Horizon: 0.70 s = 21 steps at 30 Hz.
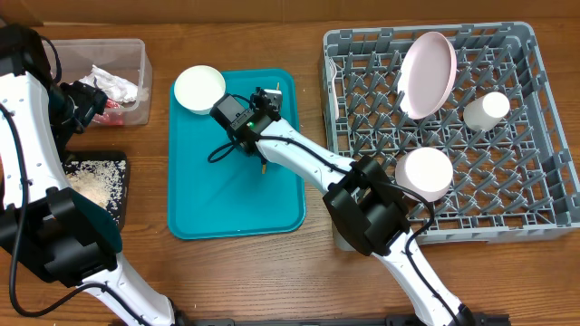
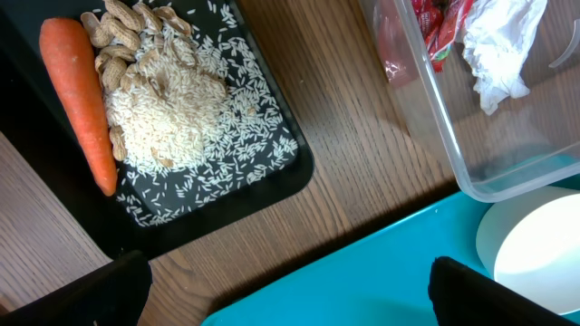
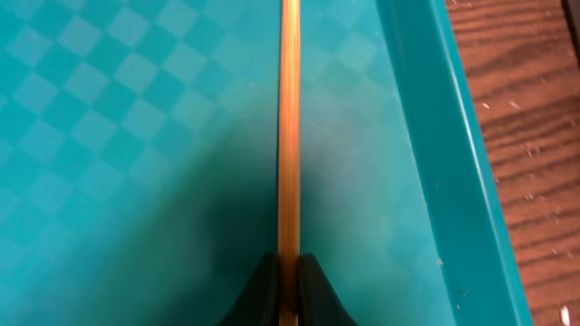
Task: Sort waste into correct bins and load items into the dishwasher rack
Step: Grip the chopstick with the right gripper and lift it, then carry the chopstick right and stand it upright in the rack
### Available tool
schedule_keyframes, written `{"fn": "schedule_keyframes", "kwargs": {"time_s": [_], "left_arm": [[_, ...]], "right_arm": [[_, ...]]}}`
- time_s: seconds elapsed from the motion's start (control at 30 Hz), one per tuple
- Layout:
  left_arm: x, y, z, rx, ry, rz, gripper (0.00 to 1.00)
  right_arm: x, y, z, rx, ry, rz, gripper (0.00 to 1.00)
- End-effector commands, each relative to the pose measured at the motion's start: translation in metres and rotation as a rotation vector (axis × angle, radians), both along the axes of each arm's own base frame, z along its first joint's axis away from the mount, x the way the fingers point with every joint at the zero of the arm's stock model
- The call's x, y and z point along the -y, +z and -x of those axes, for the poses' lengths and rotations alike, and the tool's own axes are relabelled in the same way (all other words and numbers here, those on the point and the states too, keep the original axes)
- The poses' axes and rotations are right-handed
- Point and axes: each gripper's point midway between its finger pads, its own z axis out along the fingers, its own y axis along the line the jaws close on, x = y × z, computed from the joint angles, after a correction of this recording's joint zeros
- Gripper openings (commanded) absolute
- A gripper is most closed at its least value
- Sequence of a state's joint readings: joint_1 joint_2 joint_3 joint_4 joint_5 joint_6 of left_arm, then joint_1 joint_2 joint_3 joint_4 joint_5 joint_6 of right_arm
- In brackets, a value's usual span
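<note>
Right pincer [image 3: 288, 276]: clenching on the thin wooden stick [image 3: 289, 127], which is running up the middle of the wrist view over the teal tray [image 3: 136, 136], near its right rim. Left pincer [image 2: 290, 303]: standing fully released, gripping nothing, hovering at the lower edge of its view above the tray corner. Black tray [image 2: 299, 167], upper left: holding the orange carrot [image 2: 80, 100] beside the grainy food scraps [image 2: 172, 109]. Clear tub [image 2: 507, 136], upper right: holding the red wrapper [image 2: 433, 27] and white napkin [image 2: 498, 45]. Grey rack [image 1: 544, 217], right of the overhead view: carrying the pink plate [image 1: 428, 74], white cup [image 1: 486, 110] and one white bowl [image 1: 424, 172]. Second bowl [image 1: 199, 88]: sitting at the teal tray's upper left corner.
</note>
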<state>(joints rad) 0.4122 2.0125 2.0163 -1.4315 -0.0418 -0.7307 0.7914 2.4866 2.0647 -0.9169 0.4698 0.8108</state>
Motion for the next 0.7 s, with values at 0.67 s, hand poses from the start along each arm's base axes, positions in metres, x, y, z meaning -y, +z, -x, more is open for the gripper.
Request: {"fn": "schedule_keyframes", "kwargs": {"time_s": [0.67], "left_arm": [[0.001, -0.002, 0.0, -0.007, 0.004, -0.007, 1.0]], "right_arm": [[0.101, 0.251, -0.028, 0.139, 0.167, -0.327, 0.04]]}}
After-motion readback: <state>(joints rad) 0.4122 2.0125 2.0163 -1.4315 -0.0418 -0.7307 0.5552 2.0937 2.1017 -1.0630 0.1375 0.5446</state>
